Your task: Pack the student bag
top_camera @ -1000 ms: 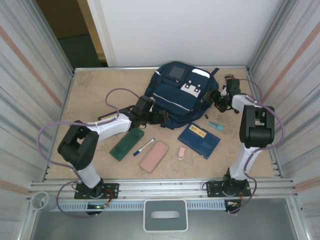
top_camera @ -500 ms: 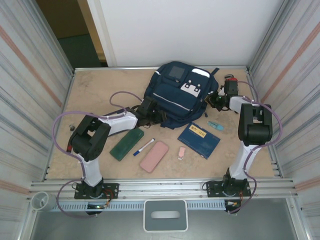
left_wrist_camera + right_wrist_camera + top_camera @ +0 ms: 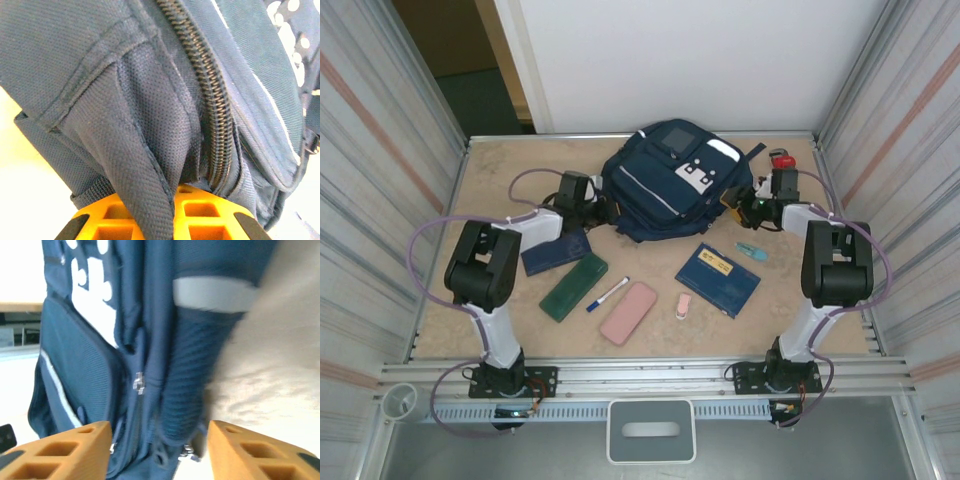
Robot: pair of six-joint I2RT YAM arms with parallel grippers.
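Note:
The navy student bag [image 3: 670,182] lies at the back middle of the table, white patch facing up. My left gripper [image 3: 604,208] is at the bag's left edge. In the left wrist view it [image 3: 172,202] is shut on a fold of the bag's fabric [image 3: 145,165] next to a zipper [image 3: 215,110], with the cloth pinched between the orange fingers [image 3: 210,217]. My right gripper [image 3: 747,206] is at the bag's right side. It [image 3: 159,442] stands open there, its fingers [image 3: 65,450] on either side of the bag's side panel [image 3: 190,390] without pinching it.
A dark-blue book [image 3: 555,250] lies under the left forearm. In front of the bag lie a green case [image 3: 574,287], a pen [image 3: 608,293], a pink case [image 3: 628,312], a small pink eraser [image 3: 683,305], a blue book [image 3: 717,279] and a teal item [image 3: 752,251]. Corrugated walls close in both sides.
The left gripper has shut on the bag's fabric and pulled it back and left, turning the bag and uncovering a dark-blue book. The right gripper has reopened at the bag's right side.

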